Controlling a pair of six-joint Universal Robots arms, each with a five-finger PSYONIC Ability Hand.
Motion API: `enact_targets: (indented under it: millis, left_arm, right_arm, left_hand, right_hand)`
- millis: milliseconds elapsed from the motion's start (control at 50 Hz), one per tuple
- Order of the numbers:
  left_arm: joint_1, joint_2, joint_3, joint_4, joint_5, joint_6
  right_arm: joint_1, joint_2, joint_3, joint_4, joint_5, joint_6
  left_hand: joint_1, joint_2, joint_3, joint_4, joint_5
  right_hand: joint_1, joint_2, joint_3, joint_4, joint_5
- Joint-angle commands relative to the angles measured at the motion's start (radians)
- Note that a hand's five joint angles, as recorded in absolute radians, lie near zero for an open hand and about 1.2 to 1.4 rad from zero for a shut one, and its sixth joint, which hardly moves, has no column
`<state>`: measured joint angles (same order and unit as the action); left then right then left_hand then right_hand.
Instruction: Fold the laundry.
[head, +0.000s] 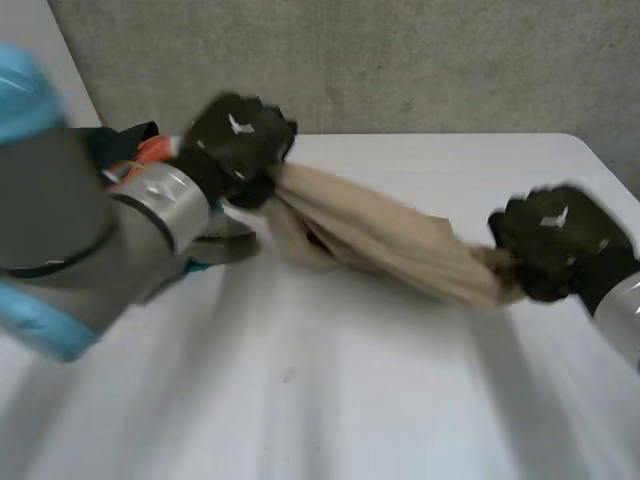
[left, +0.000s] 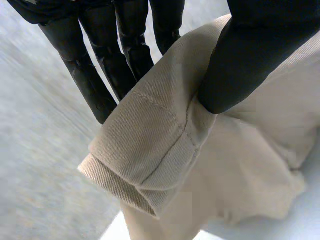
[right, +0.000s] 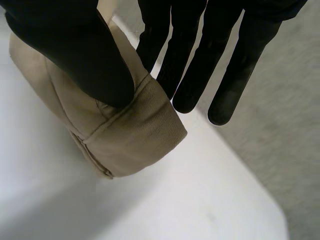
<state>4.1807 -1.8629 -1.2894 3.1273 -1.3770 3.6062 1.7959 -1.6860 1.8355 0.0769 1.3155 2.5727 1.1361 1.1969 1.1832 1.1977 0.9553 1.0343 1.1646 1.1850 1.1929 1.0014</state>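
- The beige twill garment is hanging bunched in a rope-like band between the two hands above the white desk. Whether its sagging middle is touching the desk cannot be told.
- The left hand is pinching a stitched hem at one end. Its thumb is pressing the cloth against straight fingers lying behind it.
- The right hand is pinching the opposite end in the same way. Its thumb is bearing down on a hemmed corner backed by straight, slightly spread fingers.
- Both holds are looking shallow, sitting close to the hem edge. A sharp pull apart is likely to drag the twill out from under a thumb, dropping that end in a heap.
- The cloth is looking gathered and twisted rather than spread. Laying it down like this is likely to trap creases and skew any fold.
- Each pinch is probably catching more than one layer. Opening the garment flat is then likely to fail unless a hold is retaken.
- A heap of other clothes is sitting just behind the left arm. A backward sweep of that arm is risking snagging it or pushing it across the desk.
- The right hand is working well inside the desk's edge, so a dropped end is unlikely to slide over it.
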Motion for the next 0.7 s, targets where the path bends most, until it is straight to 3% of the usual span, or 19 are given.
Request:
enact_targets:
  millis: [20, 160, 280, 380, 520, 620, 700]
  left_arm:
    - [0.009, 0.25, -0.024, -0.251, -0.01, 0.003]
    - [0.051, 0.297, -0.011, -0.455, -0.031, -0.049]
    - [0.081, 0.197, -0.019, -0.455, -0.037, -0.106]
    - [0.105, 0.024, 0.024, -0.432, -0.025, -0.112]
    - [0.111, -0.215, 0.295, -0.319, -0.013, -0.113]
    - [0.104, -0.246, 0.513, -0.051, -0.025, -0.174]
    - [0.093, -0.187, 0.522, 0.196, -0.063, -0.24]
  right_arm:
    - [-0.021, -0.049, -0.243, 0.21, -0.033, -0.034]
    - [-0.038, 0.044, -0.406, 0.351, -0.033, -0.109]
    - [0.014, 0.187, -0.463, 0.397, -0.027, -0.129]
    - [0.069, 0.331, -0.495, 0.337, 0.036, -0.065]
    - [0.129, 0.52, -0.643, 0.089, 0.157, 0.07]
    - [0.128, 0.56, -0.844, -0.183, 0.267, 0.231]
    - [0.119, 0.542, -0.918, -0.407, 0.287, 0.323]
  left_hand:
    - [0.26, 0.199, 0.213, 0.199, 0.266]
    - [0.26, 0.199, 0.213, 0.199, 0.266]
    - [0.26, 0.199, 0.213, 0.199, 0.266]
    - [0.26, 0.199, 0.213, 0.199, 0.266]
    - [0.26, 0.199, 0.213, 0.199, 0.266]
    - [0.26, 0.199, 0.213, 0.199, 0.266]
    - [0.26, 0.199, 0.213, 0.199, 0.266]
  right_hand:
    - [0.362, 0.232, 0.211, 0.203, 0.22]
    - [0.362, 0.232, 0.211, 0.203, 0.22]
    - [0.362, 0.232, 0.211, 0.203, 0.22]
    - [0.362, 0.232, 0.211, 0.203, 0.22]
    - [0.362, 0.232, 0.211, 0.203, 0.22]
    - [0.362, 0.232, 0.211, 0.203, 0.22]
    - [0.362, 0.232, 0.211, 0.203, 0.22]
